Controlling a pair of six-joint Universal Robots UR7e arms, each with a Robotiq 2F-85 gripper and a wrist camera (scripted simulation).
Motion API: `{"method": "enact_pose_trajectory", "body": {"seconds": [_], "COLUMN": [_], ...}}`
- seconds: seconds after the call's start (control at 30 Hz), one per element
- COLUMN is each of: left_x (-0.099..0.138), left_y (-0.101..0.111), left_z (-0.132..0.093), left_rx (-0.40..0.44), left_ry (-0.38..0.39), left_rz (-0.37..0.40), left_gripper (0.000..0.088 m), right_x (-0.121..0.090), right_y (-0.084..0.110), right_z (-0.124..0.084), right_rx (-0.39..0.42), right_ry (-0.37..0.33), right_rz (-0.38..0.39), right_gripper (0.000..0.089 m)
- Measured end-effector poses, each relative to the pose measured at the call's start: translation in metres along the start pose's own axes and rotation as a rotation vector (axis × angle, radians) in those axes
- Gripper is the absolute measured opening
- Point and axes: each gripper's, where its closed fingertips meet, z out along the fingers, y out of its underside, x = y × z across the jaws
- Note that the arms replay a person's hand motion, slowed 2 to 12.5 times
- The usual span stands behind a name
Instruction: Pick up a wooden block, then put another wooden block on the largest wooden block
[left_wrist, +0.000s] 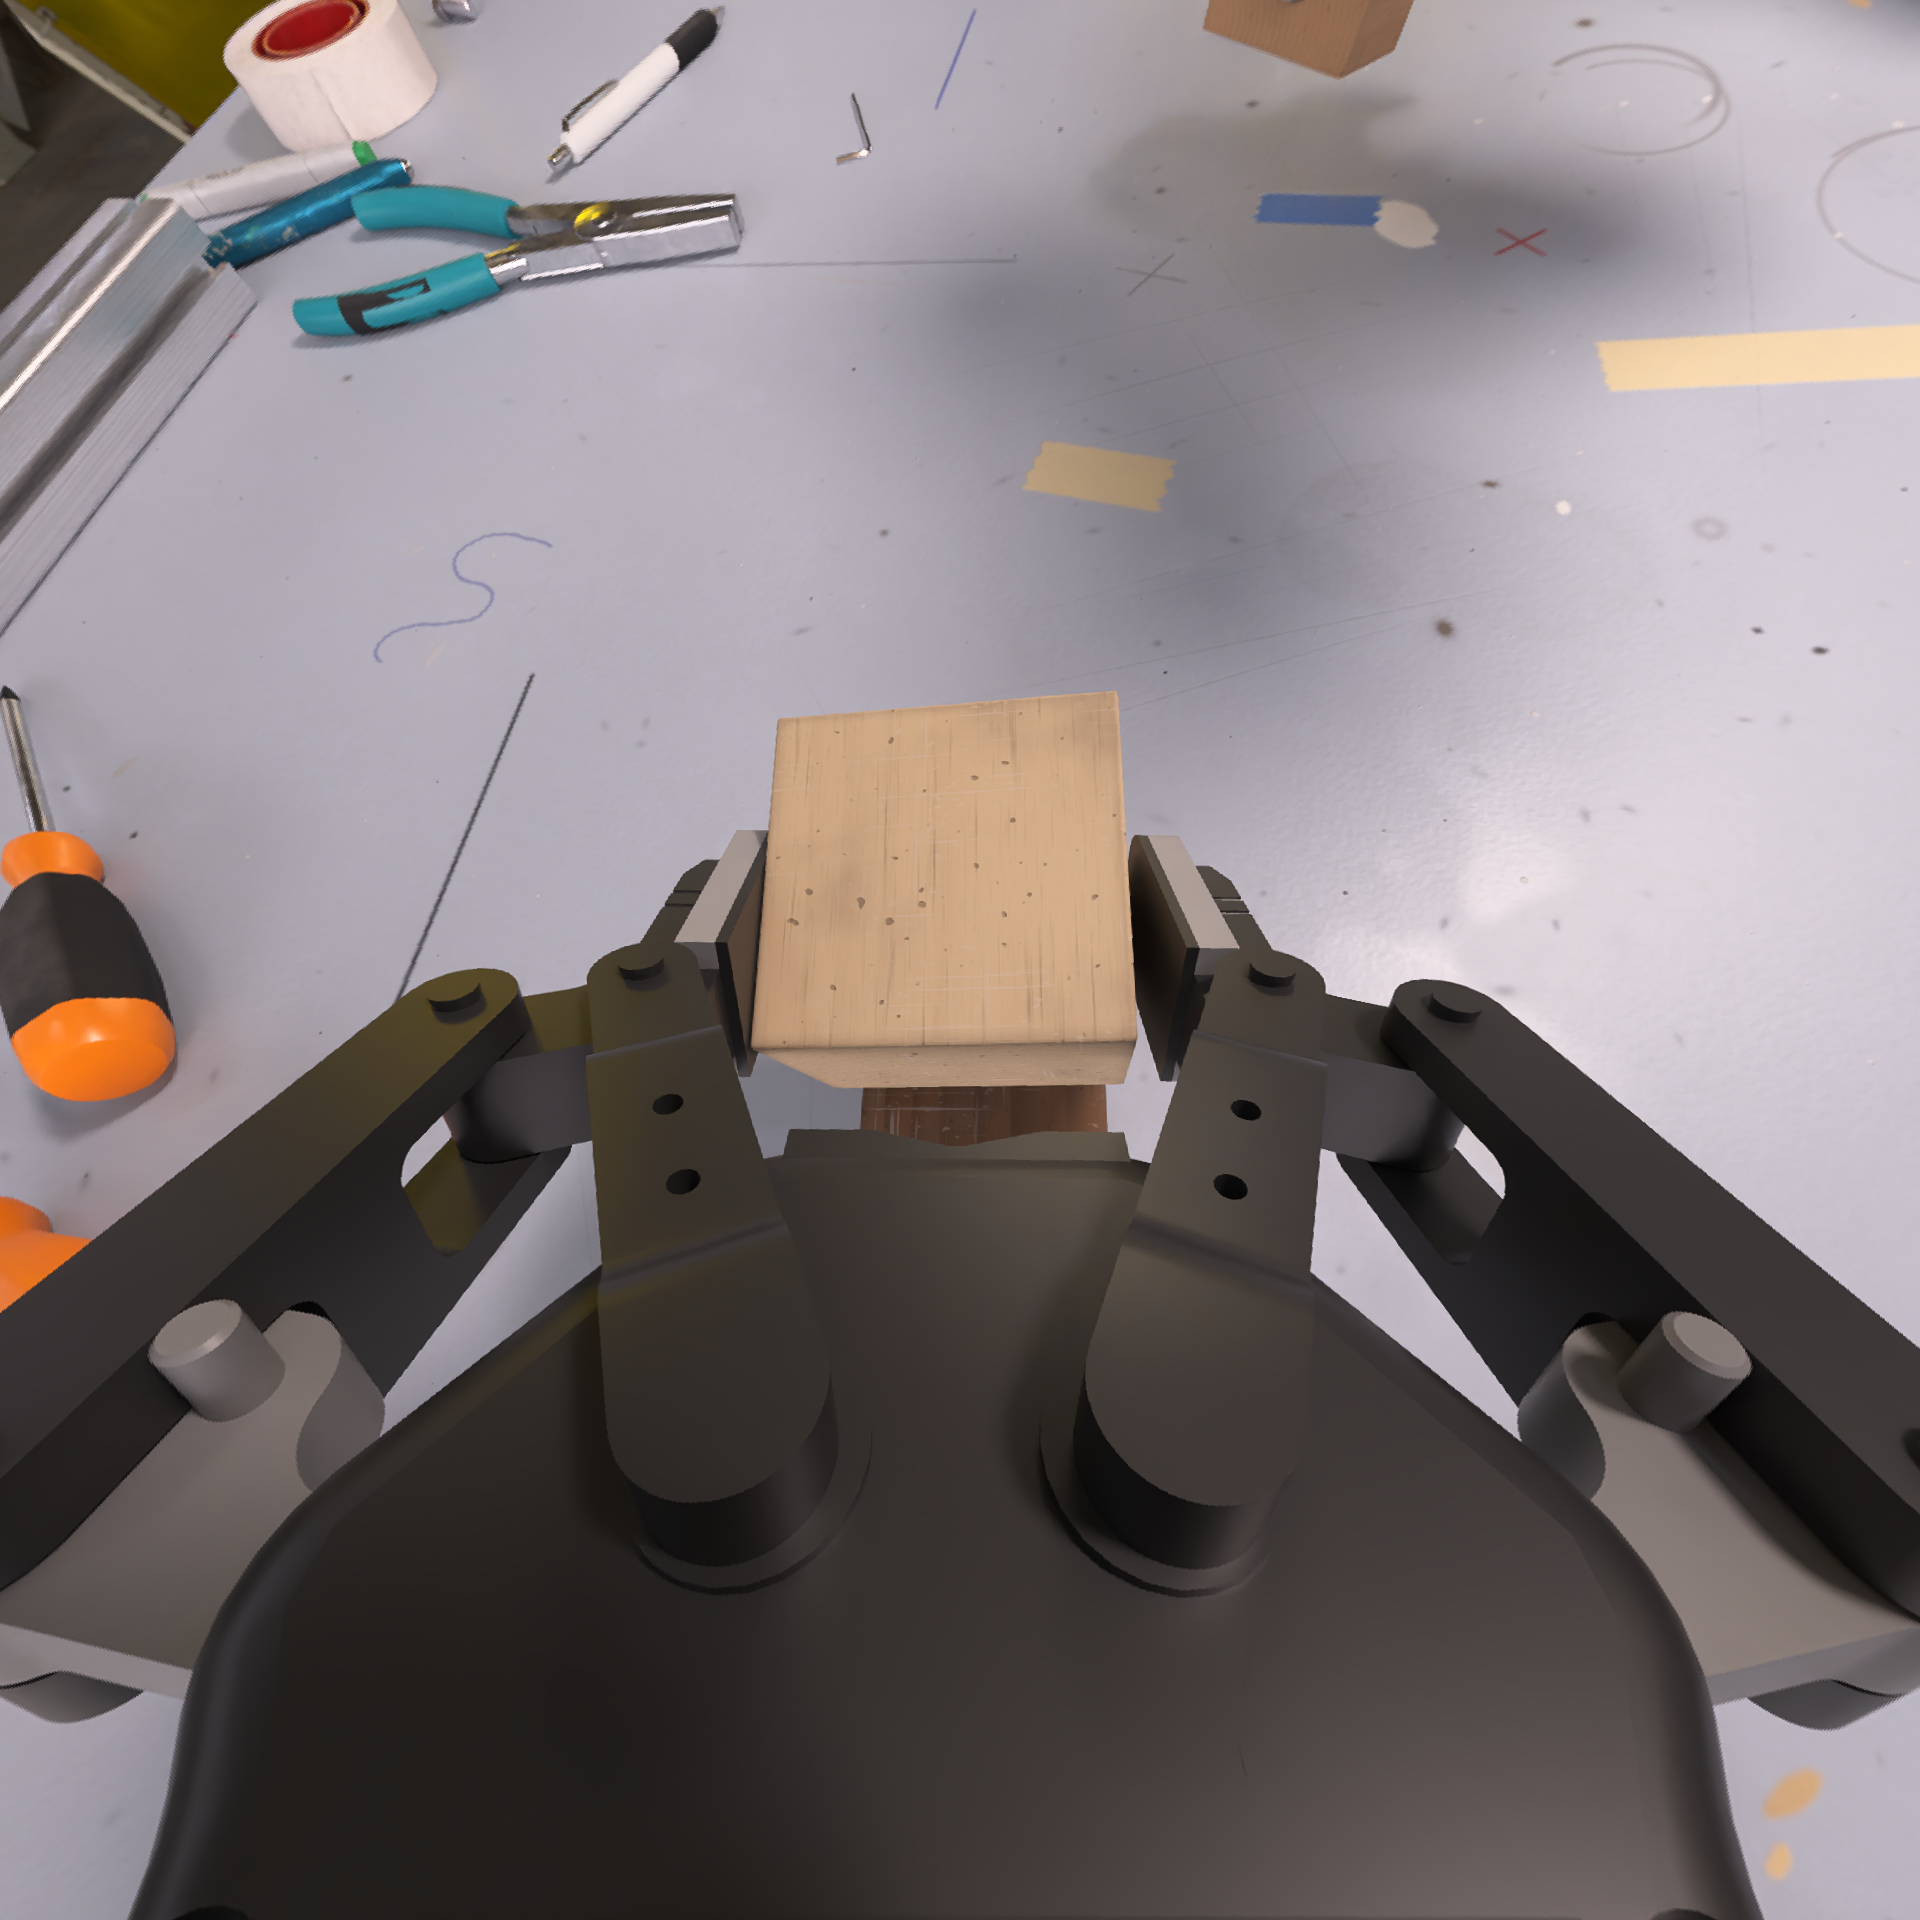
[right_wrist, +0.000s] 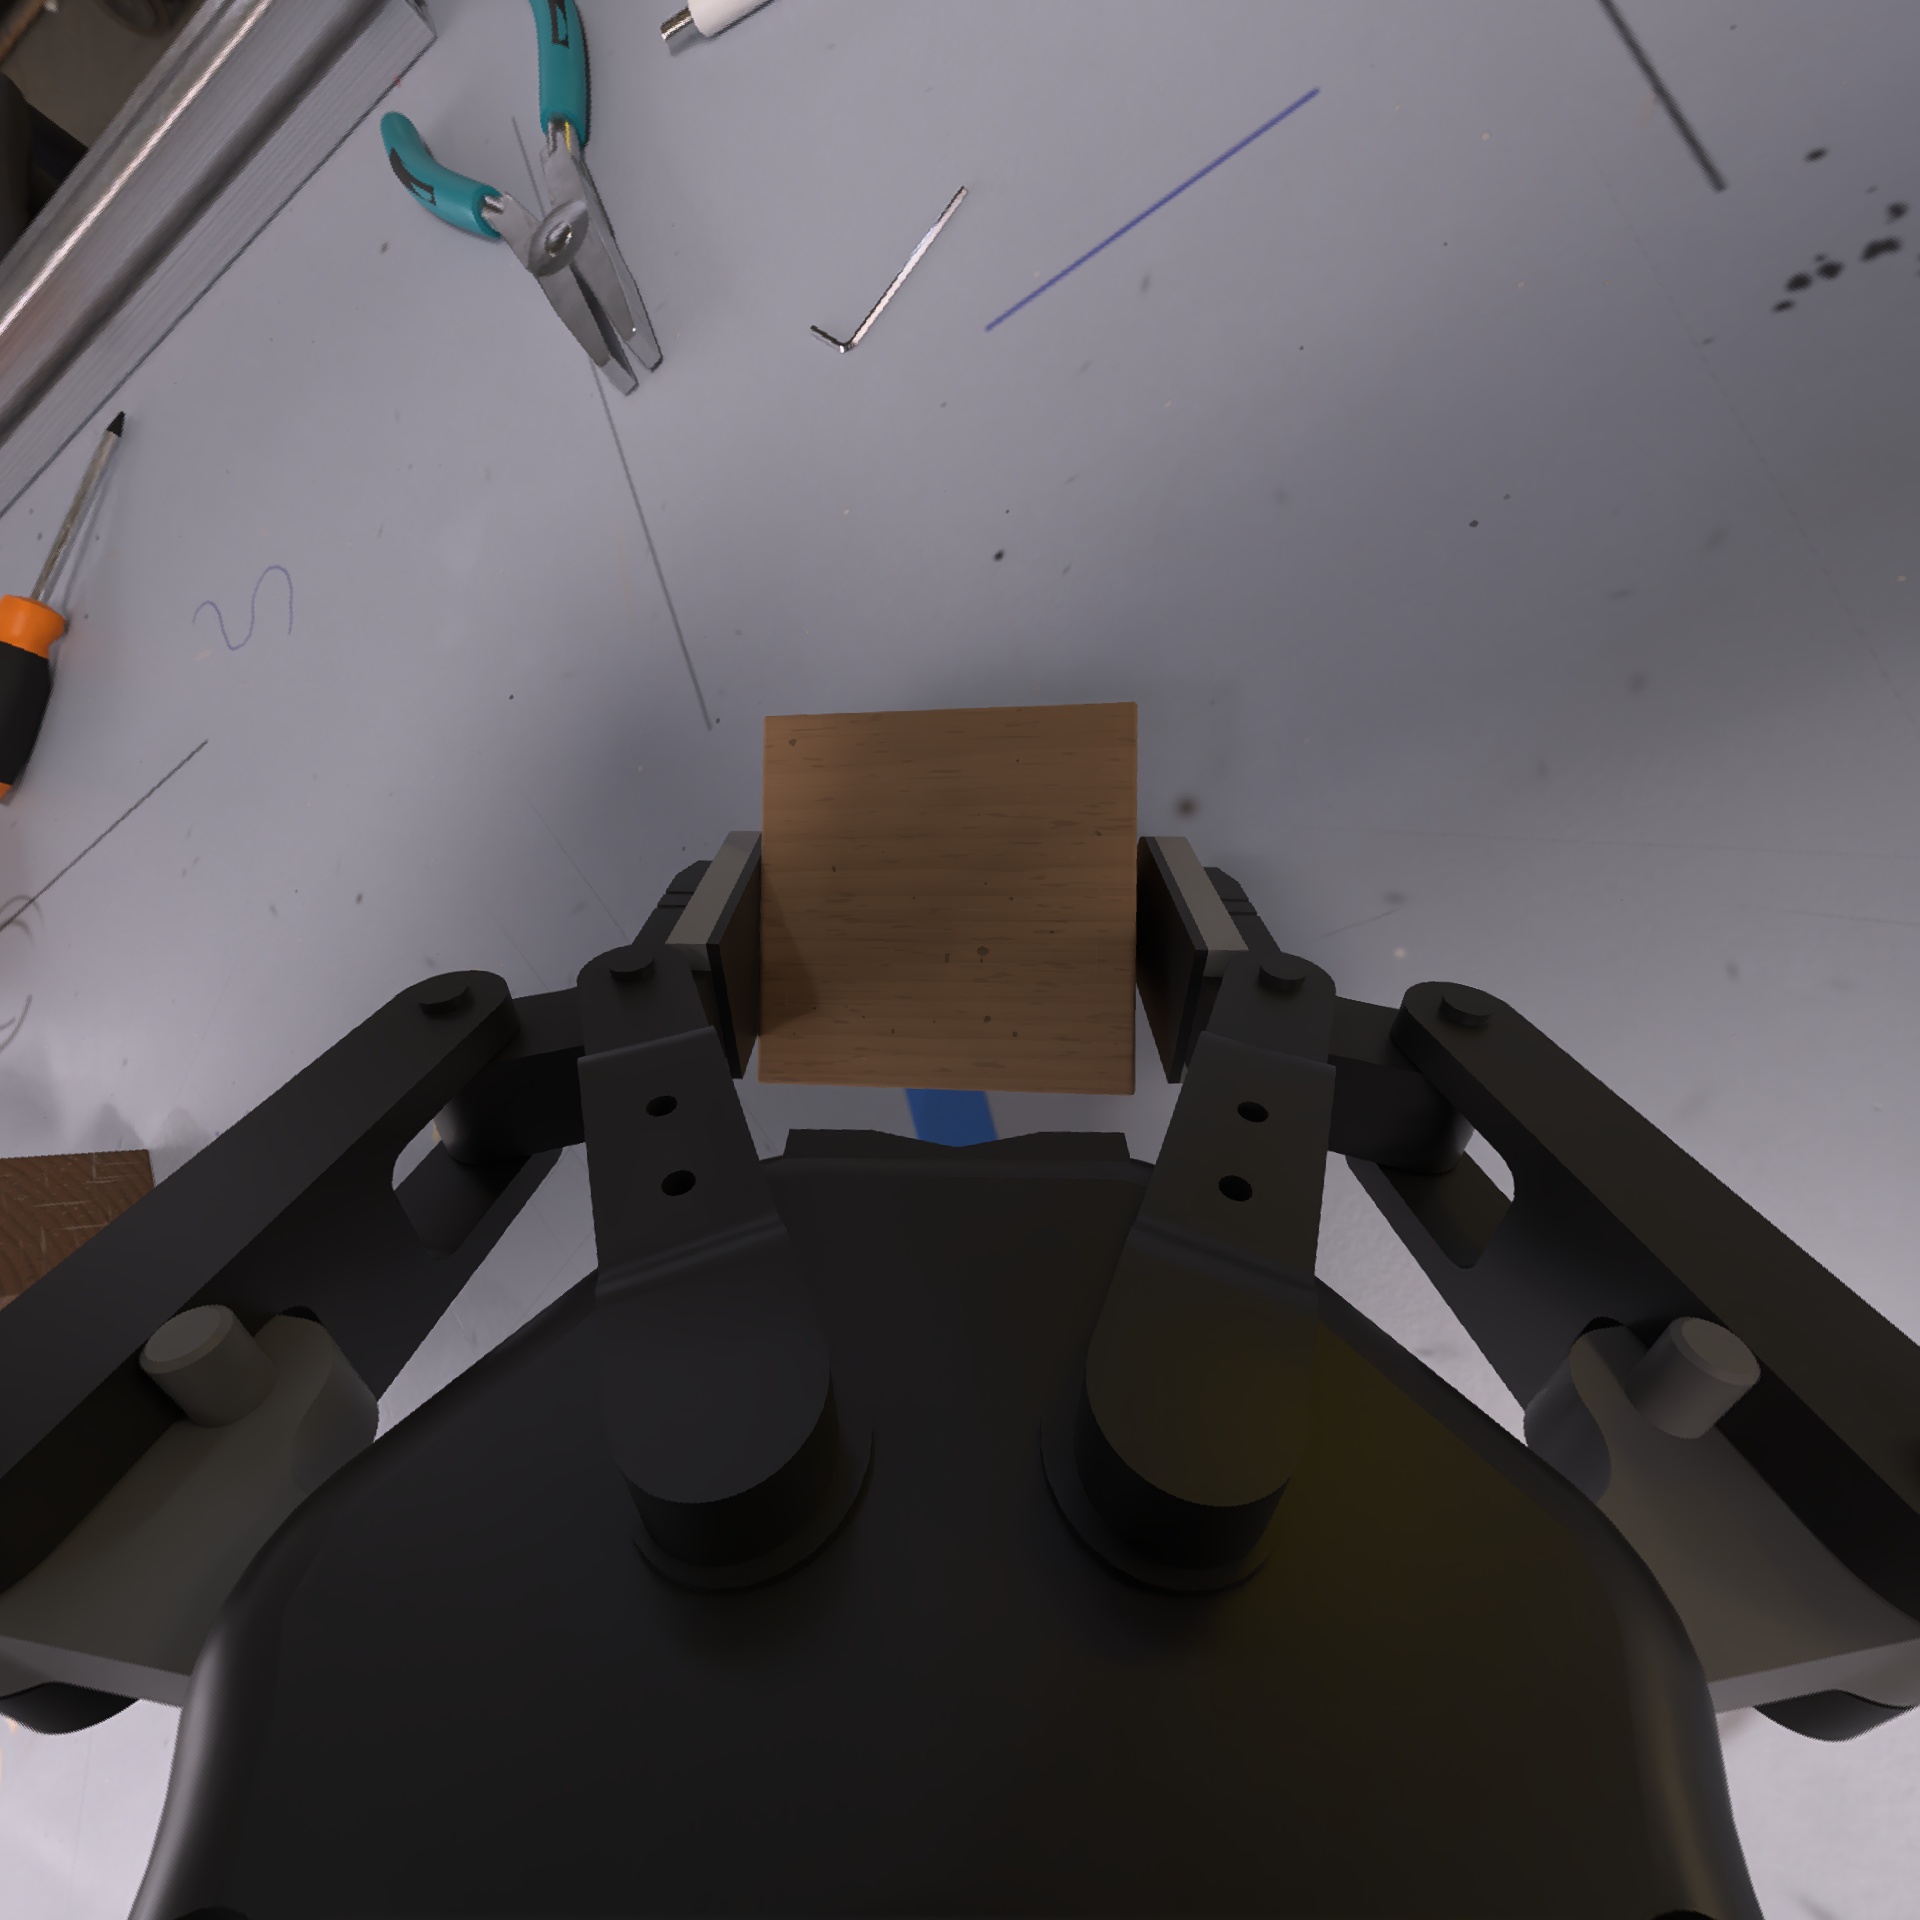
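Observation:
In the left wrist view, my left gripper is shut on a light wooden block. It holds the block right over a dark brown wooden block, of which only a strip shows below; I cannot tell if they touch. In the right wrist view, my right gripper is shut on a mid-brown wooden block and holds it above the table. That block also shows in the left wrist view, at the top right and off the table. A corner of the dark block lies at the lower left.
On the grey table, teal-handled pliers, a white tape roll, a marker, a hex key and an aluminium bar lie at the far left. An orange screwdriver lies to the left.

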Motion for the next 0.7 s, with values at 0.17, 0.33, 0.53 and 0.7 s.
{"method": "enact_pose_trajectory", "body": {"seconds": [0.17, 0.33, 0.53, 0.7], "left_x": [-0.0015, 0.0015, 0.0029, 0.0036], "left_y": [0.003, 0.0031, 0.0024, 0.0028], "left_z": [0.0028, 0.0052, 0.0062, 0.0065], "left_rx": [-0.014, -0.012, -0.005, -0.004], "left_ry": [-0.01, 0.008, 0.02, 0.029], "left_rz": [-0.004, -0.013, -0.021, -0.025], "left_gripper": [0.0569, 0.0569, 0.0569, 0.0569], "right_x": [-0.0002, -0.001, -0.0021, -0.0033], "right_y": [-0.0009, -0.002, -0.0033, -0.0041], "right_z": [-0.0007, -0.0014, -0.0019, -0.0021], "right_rx": [0.005, 0.011, 0.016, 0.018], "right_ry": [-0.012, -0.026, -0.042, -0.054], "right_rz": [0.009, 0.015, 0.023, 0.026], "right_gripper": [0.0589, 0.0589, 0.0589, 0.0589]}}
